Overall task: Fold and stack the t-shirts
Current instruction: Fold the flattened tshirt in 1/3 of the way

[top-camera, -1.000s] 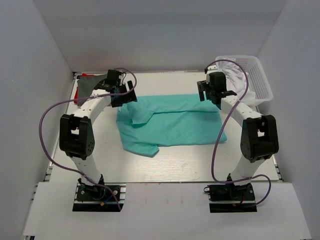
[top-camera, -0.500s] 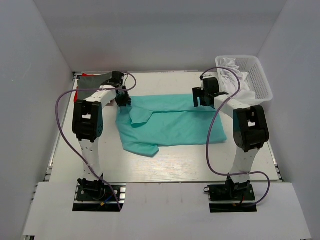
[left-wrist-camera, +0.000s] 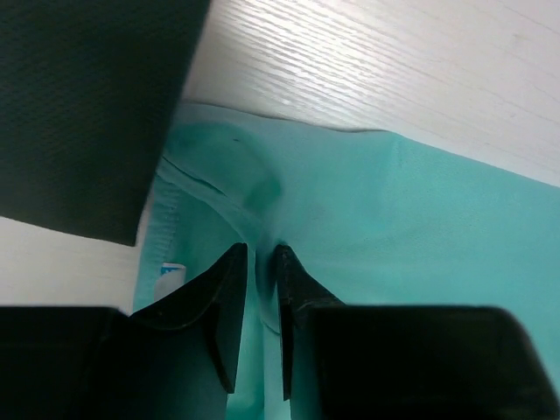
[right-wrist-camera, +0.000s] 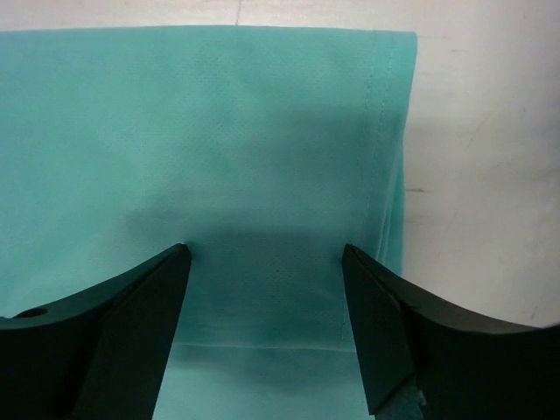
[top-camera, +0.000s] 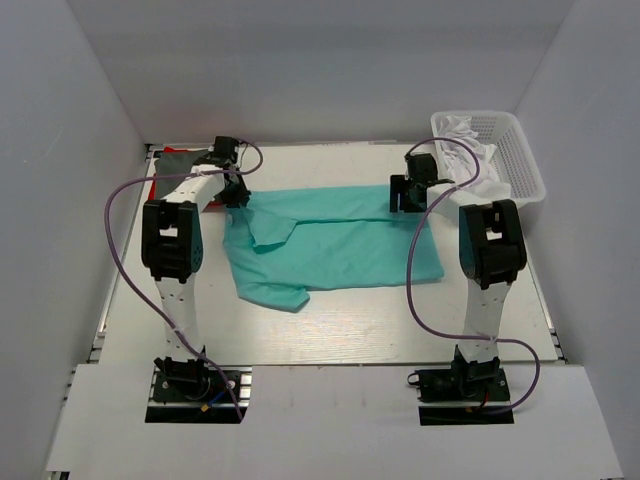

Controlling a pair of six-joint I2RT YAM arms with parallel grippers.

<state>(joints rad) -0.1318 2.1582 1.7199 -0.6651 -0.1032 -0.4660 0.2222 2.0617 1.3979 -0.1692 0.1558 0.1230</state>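
Note:
A mint-teal t-shirt [top-camera: 335, 240] lies spread across the middle of the table, with one sleeve folded in on its left. My left gripper [top-camera: 237, 196] is down at the shirt's far left corner. In the left wrist view its jaws [left-wrist-camera: 260, 255] are nearly together, pinching a raised fold of teal cloth [left-wrist-camera: 367, 219]. My right gripper [top-camera: 404, 198] is at the far right corner. Seen from its wrist, the right gripper [right-wrist-camera: 266, 255] is open wide, pressed on the teal cloth [right-wrist-camera: 219, 131] by the hem. A dark grey t-shirt [top-camera: 186, 161] lies at the far left over a red t-shirt edge [top-camera: 160, 149].
A white lattice basket [top-camera: 515, 150] with white cloth inside stands at the far right corner, just behind the right arm. The dark grey shirt [left-wrist-camera: 87, 105] sits right beside the left gripper. White walls enclose the table on three sides.
Both arms came down onto the teal shirt's far edge. The left jaws closed from wide to a pinch on the cloth. The shirt's left side slid slightly left.

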